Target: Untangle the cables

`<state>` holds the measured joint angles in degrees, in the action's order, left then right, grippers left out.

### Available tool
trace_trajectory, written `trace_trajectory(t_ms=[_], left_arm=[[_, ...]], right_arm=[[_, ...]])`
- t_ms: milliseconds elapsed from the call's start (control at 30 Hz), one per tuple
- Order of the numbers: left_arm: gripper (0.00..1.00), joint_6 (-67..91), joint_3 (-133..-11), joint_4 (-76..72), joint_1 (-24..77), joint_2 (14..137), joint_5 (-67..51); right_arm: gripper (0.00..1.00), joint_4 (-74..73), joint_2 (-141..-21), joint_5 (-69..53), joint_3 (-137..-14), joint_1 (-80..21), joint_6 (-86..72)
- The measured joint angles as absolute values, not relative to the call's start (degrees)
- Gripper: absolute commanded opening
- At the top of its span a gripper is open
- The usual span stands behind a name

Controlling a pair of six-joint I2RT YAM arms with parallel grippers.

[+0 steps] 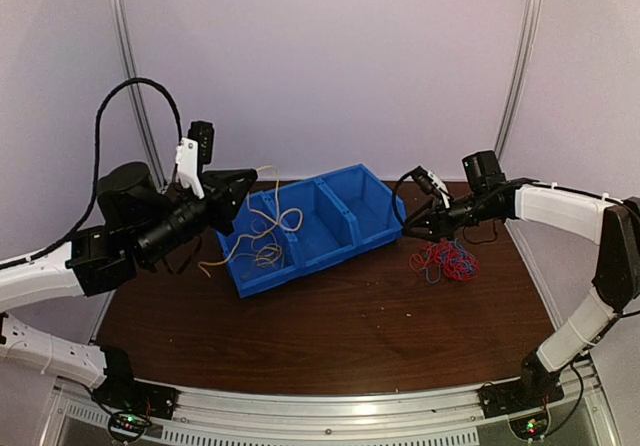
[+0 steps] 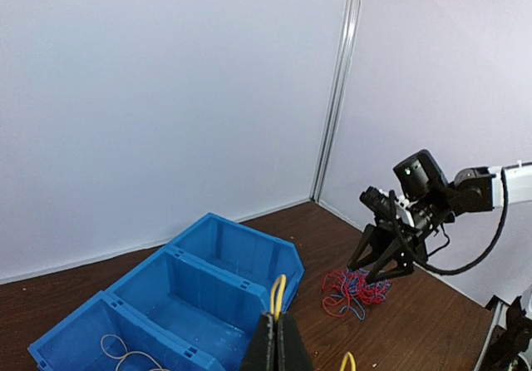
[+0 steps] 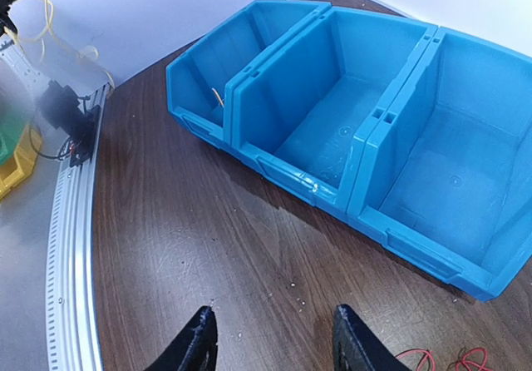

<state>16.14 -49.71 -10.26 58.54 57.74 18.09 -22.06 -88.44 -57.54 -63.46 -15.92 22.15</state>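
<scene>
Left pincer (image 2: 278, 321) is pressed together on the yellow cable (image 2: 279, 288), which trails into the blue bin's (image 1: 372, 209) 9 o'clock compartment. Right pincer (image 3: 274, 338) is spread above the counter (image 1: 330, 336). The red-and-blue cables (image 1: 445, 260) lie at the bin's 3 o'clock.

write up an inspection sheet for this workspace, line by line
surface: brown wooden table, scuffed
job's things: yellow wires partly in the left end compartment of the blue bin; red and blue tangle on the table right of the bin
clutter: nothing seen
grippers: left claw shut on a strand of the yellow wires; right claw open, empty, close to the tangle
cables: black arm cable looping over the left arm
surroundings: white walls, metal rail at the near edge
</scene>
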Motion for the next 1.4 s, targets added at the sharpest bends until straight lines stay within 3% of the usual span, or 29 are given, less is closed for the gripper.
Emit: trace_trajectory(t_ms=[567, 900, 1167, 1400], left_arm=[[0.0, 17.52, -73.97, 7.92, 56.73, 68.97, 29.17], [0.0, 22.92, -70.81, 11.53, 45.74, 74.41, 27.79], [0.0, 23.24, -70.61, 11.03, 43.0, 79.7, 26.96], [0.0, 19.92, -78.72, 11.99, 36.99, 80.31, 25.34]], right_arm=[[0.49, -21.54, -83.74, -54.78, -59.99, -15.92, 24.25], [0.5, -20.03, -81.12, -48.53, -55.92, -15.92, 26.81], [0.5, -18.76, -81.91, -46.24, -55.83, -15.92, 27.7], [0.5, -18.5, -83.11, -46.0, -55.77, -15.92, 28.16]])
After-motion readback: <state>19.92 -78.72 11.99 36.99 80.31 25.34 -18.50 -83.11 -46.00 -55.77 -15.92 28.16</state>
